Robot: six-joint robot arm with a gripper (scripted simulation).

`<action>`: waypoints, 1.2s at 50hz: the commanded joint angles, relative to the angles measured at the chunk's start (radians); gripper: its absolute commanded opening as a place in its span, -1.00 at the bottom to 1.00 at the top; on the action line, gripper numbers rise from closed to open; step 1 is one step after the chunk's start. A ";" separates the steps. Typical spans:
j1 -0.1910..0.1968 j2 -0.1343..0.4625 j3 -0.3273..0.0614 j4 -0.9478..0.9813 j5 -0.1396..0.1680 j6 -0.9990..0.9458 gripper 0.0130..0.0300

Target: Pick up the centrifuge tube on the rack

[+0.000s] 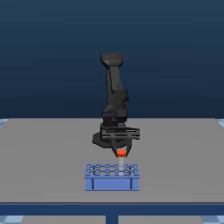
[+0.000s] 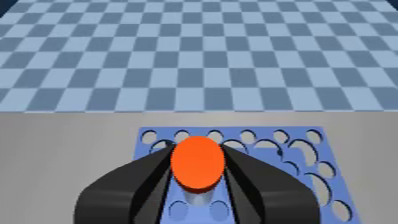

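Gripper [image 2: 197,197] pinched the centrifuge tube [image 2: 197,162] just below its cap, above the rack [image 1: 112,177]; a loose grip risked slippage.

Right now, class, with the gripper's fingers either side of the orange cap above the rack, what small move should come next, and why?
Probably lift straight up. The gripper appears closed on the centrifuge tube just under its cap, while the tube's lower end still seems close over the rack, so a vertical rise should clear the holes without snagging.
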 commanded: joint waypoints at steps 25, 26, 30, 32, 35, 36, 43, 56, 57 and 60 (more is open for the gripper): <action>0.000 -0.061 -0.035 0.268 0.076 -0.278 -1.00; 0.000 -0.061 -0.035 0.268 0.076 -0.278 -1.00; 0.000 -0.072 -0.042 0.341 0.087 -0.352 -1.00; 0.000 -0.077 -0.046 0.380 0.092 -0.392 -1.00; 0.000 -0.082 -0.050 0.419 0.097 -0.432 -1.00; 0.000 -0.082 -0.050 0.419 0.097 -0.432 -1.00; 0.000 -0.095 -0.060 0.538 0.108 -0.552 -1.00; 0.000 -0.113 -0.075 0.735 0.120 -0.752 -1.00; 0.000 -0.116 -0.078 0.775 0.121 -0.792 -1.00; 0.000 -0.120 -0.081 0.814 0.122 -0.832 -1.00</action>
